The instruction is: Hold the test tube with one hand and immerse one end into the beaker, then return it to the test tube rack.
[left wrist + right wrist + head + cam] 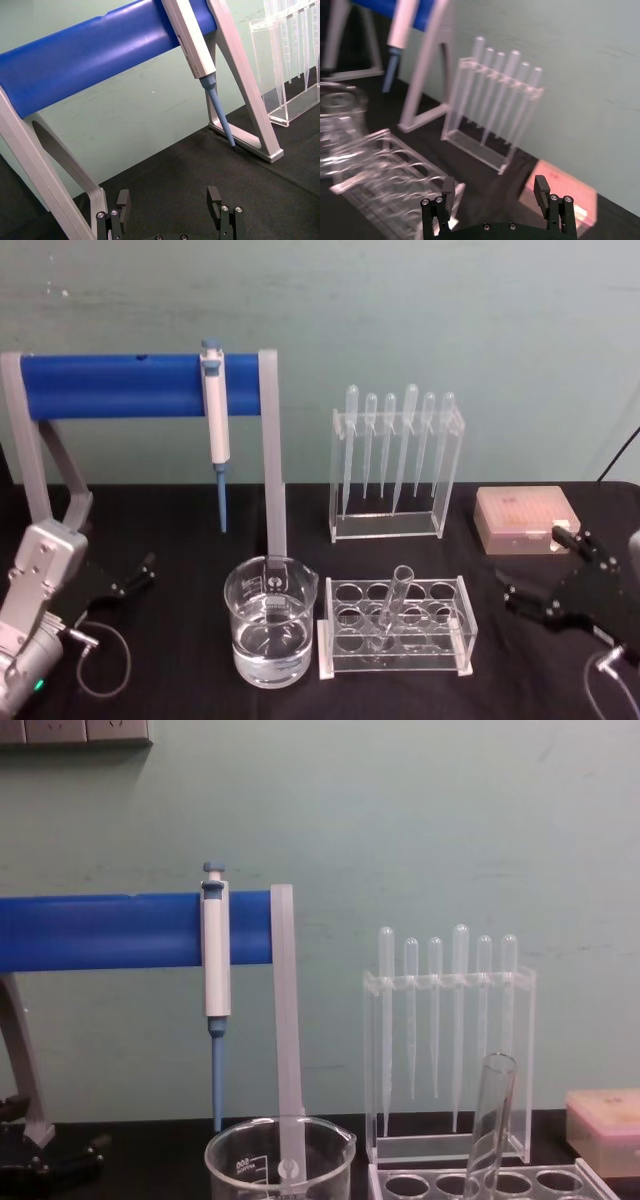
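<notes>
Head view: test tube (390, 608) stands in the test tube rack (462, 635), long axis leaning, rim toward 1 o'clock. The beaker (270, 630) is just beside the rack at 9 o'clock. Right gripper (528, 560), jaws wide, lies at 3 o'clock of the tube and is the nearer arm. Left gripper (118, 598) is parked beyond the beaker at 9 o'clock.

Left wrist view: jaws wide, nothing between.

Right wrist view: jaws wide, empty; rack ahead, blurred.

Chest view: tube rim stands clear above the rack, with open room overhead. The pipette stand (450, 982) is behind.

your left gripper (169, 200) is black, with two blocky fingers (123, 200) and small silver screws (223, 208). its wrist (35, 570) is silver-grey, trailing a thin grey cable (128, 660). your right gripper (495, 187) is black too.
</notes>
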Robot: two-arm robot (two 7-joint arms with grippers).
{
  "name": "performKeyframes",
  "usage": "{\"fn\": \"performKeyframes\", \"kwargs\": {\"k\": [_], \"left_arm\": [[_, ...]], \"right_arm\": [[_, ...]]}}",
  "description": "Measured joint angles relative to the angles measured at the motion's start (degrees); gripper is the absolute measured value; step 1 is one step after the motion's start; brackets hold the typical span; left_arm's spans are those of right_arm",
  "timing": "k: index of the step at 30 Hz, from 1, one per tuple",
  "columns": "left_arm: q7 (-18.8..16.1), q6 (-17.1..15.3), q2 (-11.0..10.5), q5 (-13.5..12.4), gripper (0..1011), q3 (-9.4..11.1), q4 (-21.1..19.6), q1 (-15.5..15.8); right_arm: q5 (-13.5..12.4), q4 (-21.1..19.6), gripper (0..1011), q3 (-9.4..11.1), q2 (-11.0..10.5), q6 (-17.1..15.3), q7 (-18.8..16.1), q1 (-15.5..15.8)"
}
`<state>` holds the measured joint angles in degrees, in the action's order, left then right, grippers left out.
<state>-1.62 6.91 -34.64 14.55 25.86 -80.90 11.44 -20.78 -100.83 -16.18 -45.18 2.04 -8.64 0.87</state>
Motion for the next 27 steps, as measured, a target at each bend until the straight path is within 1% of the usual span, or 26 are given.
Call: {"fn": "performKeyframes", "kwargs": {"k": [3, 5, 6, 8, 11, 12, 14, 15, 18, 19, 22, 23, 27], "left_arm": [[0.00, 0.00, 0.00, 0.00, 1000, 0.00, 0.00, 0.00], [0.00, 0.00, 0.00, 0.00, 1000, 0.00, 0.00, 0.00], [0.00, 0.00, 0.00, 0.00, 1000, 0.00, 0.00, 0.00], [0.00, 0.00, 0.00, 0.00, 1000, 0.00, 0.00, 0.00], [0.00, 0.00, 0.00, 0.00, 1000, 0.00, 0.00, 0.00], [0.00, 0.00, 0.00, 0.00, 1000, 0.00, 0.00, 0.00], [0.00, 0.00, 0.00, 0.00, 1000, 0.00, 0.00, 0.00], [0.00, 0.00, 0.00, 0.00, 1000, 0.00, 0.00, 0.00], [0.00, 0.00, 0.00, 0.00, 1000, 0.00, 0.00, 0.00], [0.00, 0.00, 0.00, 0.00, 1000, 0.00, 0.00, 0.00], [0.00, 0.00, 0.00, 0.00, 1000, 0.00, 0.00, 0.00], [0.00, 0.00, 0.00, 0.00, 1000, 0.00, 0.00, 0.00], [0.00, 0.00, 0.00, 0.00, 1000, 0.00, 0.00, -0.01]], "right_arm": [[-0.66, -2.71, 1003, 0.72, -1.68, -0.47, -1.93, 1.91], [-1.18, -4.33, 1002, 0.91, -2.32, -0.65, -3.43, 2.88], [-1.18, -4.33, 1002, 0.91, -2.32, -0.65, -3.43, 2.88], [-0.82, -5.47, 1002, 0.62, -2.57, -0.68, -4.61, 3.37], [0.80, -5.88, 1002, -0.63, -2.10, -0.14, -5.61, 3.45], [1.90, -5.77, 1002, -1.38, -1.48, 0.68, -5.91, 3.33], [2.75, -5.45, 1002, -1.94, -0.78, 1.43, -6.08, 3.17], [3.60, -4.96, 1002, -2.58, 0.22, 2.28, -6.18, 2.89], [4.79, -4.06, 1002, -3.48, 1.90, 4.02, -6.20, 2.42], [5.49, -3.30, 1002, -3.95, 3.05, 5.25, -6.20, 2.04], [6.03, -2.10, 1002, -4.46, 4.81, 6.93, -6.24, 1.46], [6.18, -1.42, 1002, -4.70, 5.89, 7.80, -6.30, 1.12], [6.38, 0.37, 1002, -5.16, 8.33, 9.66, -6.58, 0.40]]}}
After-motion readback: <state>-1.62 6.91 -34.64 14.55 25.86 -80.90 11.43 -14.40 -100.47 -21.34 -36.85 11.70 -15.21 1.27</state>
